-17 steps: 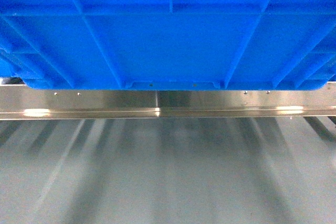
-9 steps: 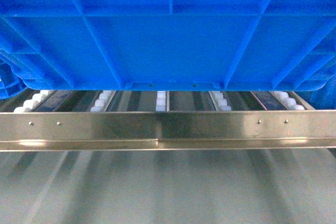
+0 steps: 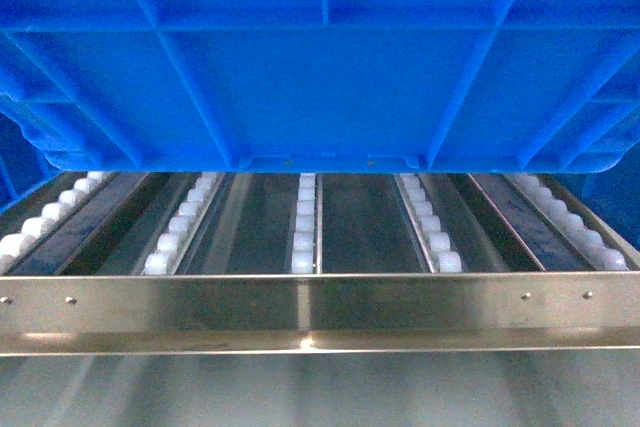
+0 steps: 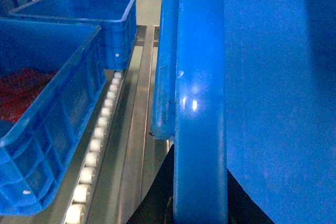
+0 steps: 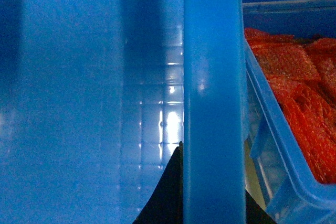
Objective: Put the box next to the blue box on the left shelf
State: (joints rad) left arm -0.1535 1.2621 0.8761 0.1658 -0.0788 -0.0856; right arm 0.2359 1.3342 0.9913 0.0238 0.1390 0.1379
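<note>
Bright-blue ribbed plastic crate [image 3: 320, 57], rim clamped by both end effectors, hovers over grey roller shelf [image 3: 320, 302]; next: lower between neighbouring blue crates [image 4: 47, 124].

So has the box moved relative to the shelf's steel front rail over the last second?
Yes. The box now sits higher above and farther past the front rail, exposing the roller lanes.
</note>
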